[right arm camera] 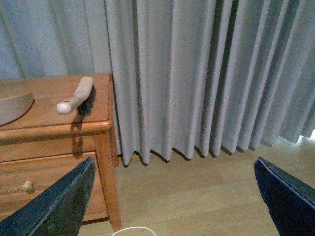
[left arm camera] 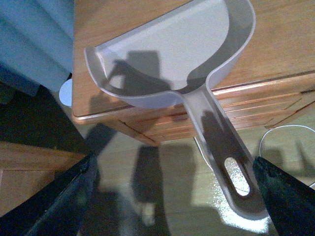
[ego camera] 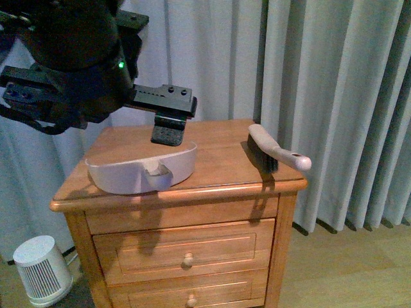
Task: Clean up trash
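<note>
No trash shows in any view. A pinkish-beige dustpan (ego camera: 138, 168) lies on the left half of the wooden nightstand (ego camera: 225, 157), its pan bare inside and its handle (left arm camera: 224, 152) sticking out past the front edge. My left gripper (left arm camera: 174, 161) hangs open in front of the nightstand, its dark fingers (left arm camera: 69, 199) on either side of the handle's end without touching it. A hand brush (ego camera: 273, 151) lies on the nightstand's right side. My right gripper (right arm camera: 173, 162) is open over the bare floor to the right of the nightstand, holding nothing.
My left arm (ego camera: 70, 64) looms dark over the nightstand's back left. Grey curtains (ego camera: 334, 96) hang behind and to the right. A small white round appliance (ego camera: 42, 269) stands on the floor at the left. A white cable (left arm camera: 288, 129) lies on the wooden floor (right arm camera: 206, 196).
</note>
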{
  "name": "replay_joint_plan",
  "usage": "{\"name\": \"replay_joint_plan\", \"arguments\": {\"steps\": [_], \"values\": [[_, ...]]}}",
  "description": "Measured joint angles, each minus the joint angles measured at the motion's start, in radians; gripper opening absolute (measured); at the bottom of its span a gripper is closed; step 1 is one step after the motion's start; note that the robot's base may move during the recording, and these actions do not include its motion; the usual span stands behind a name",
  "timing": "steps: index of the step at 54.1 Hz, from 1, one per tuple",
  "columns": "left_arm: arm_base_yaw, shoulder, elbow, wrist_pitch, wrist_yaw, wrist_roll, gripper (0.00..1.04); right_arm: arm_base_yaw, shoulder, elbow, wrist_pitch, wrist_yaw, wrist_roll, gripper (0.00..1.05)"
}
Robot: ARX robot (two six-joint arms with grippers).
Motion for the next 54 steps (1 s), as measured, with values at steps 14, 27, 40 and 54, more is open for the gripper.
{"name": "replay_joint_plan", "arguments": {"steps": [14,27,40,54], "values": [[0.007,0.13,0.139,-0.087,0.006,-0.148,0.97,0.0,0.0,0.0,0.0,0.0,0.0,0.97],[0.004,0.216,0.198,-0.136,0.009,-0.233,0.97,0.0,0.0,0.0,0.0,0.0,0.0,0.97],[-0.01,0.281,0.24,-0.142,0.032,-0.289,0.97,0.0,0.0,0.0,0.0,0.0,0.0,0.97],[-0.007,0.322,0.259,-0.141,0.032,-0.295,0.97,0.0,0.0,0.0,0.0,0.0,0.0,0.97]]}}
